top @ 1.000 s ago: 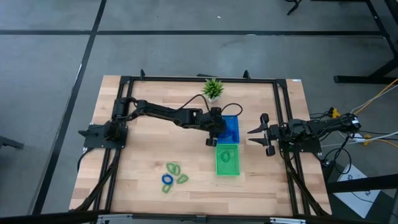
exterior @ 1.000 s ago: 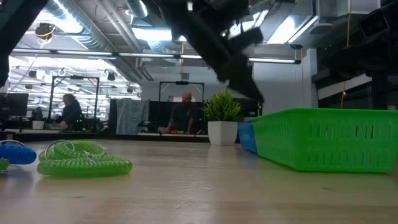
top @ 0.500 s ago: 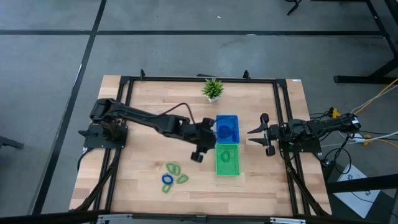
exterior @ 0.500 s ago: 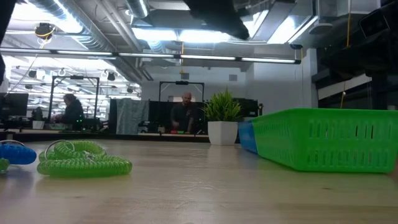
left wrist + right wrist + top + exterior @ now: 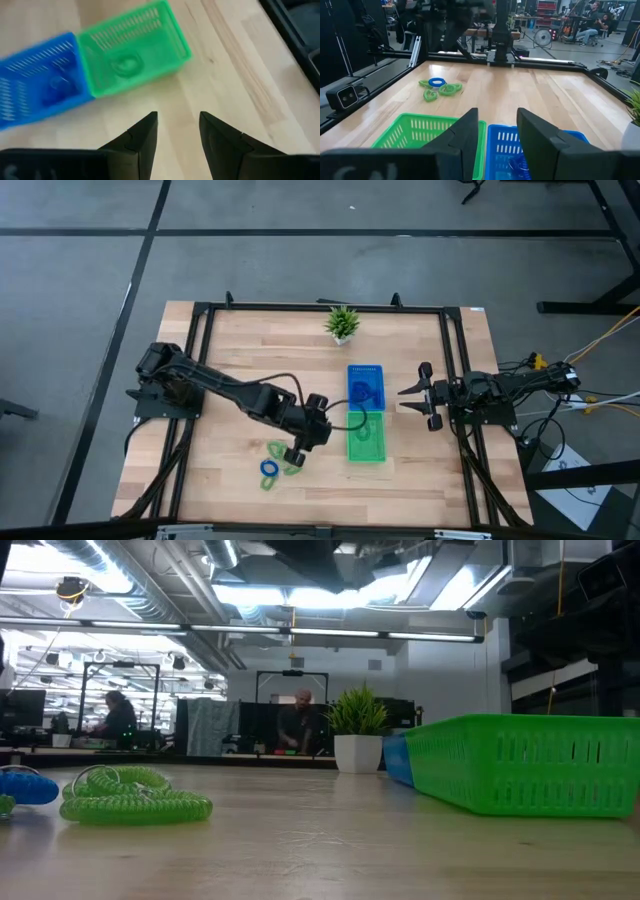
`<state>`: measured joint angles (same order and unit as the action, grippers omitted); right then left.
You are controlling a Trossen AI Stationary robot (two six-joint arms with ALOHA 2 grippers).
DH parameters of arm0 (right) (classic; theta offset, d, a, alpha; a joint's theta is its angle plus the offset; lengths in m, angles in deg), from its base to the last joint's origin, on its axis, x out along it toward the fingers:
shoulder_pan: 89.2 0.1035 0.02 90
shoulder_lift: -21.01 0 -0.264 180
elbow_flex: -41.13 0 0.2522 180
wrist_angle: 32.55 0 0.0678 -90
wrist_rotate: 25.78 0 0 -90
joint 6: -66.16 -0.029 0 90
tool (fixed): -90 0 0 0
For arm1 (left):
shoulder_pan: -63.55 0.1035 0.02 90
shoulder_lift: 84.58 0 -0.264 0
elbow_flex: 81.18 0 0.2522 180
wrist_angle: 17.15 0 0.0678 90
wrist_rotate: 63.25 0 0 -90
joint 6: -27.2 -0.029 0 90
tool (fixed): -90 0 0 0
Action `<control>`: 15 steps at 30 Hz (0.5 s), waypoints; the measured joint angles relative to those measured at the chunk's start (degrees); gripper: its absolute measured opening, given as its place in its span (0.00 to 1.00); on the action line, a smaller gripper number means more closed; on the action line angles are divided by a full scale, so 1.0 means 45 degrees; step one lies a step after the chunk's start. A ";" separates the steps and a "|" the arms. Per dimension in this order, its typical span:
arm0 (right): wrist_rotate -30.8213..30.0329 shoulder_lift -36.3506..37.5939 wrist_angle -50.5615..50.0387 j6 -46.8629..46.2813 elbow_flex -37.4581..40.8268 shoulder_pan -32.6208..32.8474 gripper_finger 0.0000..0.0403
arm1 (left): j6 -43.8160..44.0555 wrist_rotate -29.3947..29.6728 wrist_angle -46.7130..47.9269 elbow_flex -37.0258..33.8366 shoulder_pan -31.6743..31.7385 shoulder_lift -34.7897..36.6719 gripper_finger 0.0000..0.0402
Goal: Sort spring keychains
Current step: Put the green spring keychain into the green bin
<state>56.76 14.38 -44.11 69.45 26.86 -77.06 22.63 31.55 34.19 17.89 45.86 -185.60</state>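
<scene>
High view first: the wooden table [image 5: 230, 350] fills the middle of the frame, the left arm stretched from centre left toward the lower middle, its left gripper [image 5: 297, 452] hanging open and empty just right of the loose keychains. The right gripper [image 5: 418, 394] waits at centre right near the trays, its fingers parted with nothing between them (it does not look to be in play). The blue tray [image 5: 365, 386] and green tray [image 5: 366, 436] sit touching, blue above green in the frame, and each seems to hold a coil already. Below and left of centre lies the small heap still to sort: green spring keychains [image 5: 279, 451] and one blue spring keychain [image 5: 268, 468], lying close together and, I think, touching or overlapping. That is where I would expect trouble. With the coils this close, the open fingers could close on two at once, or snag a green loop while going for the blue, and a mixed pair would land in the wrong tray. A springy coil could also slip or stretch out of a shallow pinch and drop short of the trays. A small potted plant [image 5: 342, 323] stands at the top middle, well clear of all this.
</scene>
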 joint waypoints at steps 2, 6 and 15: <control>0.0000 0.0000 0.0000 -0.0004 0.0000 -0.0001 0.34 | 0.0476 -0.0032 0.0119 -0.0178 -0.0198 -0.0012 0.35; 0.0000 0.0000 0.0000 0.0000 0.0000 -0.0004 0.34 | 0.1300 -0.0046 0.0113 -0.0846 -0.0553 -0.0012 0.35; 0.0000 0.0000 -0.0004 0.0000 0.0000 0.0000 0.34 | 0.2885 0.0023 0.0146 -0.1966 -0.1103 0.0202 0.35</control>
<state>56.76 14.38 -44.13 69.45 26.86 -77.06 35.61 31.65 34.85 9.05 40.89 -184.70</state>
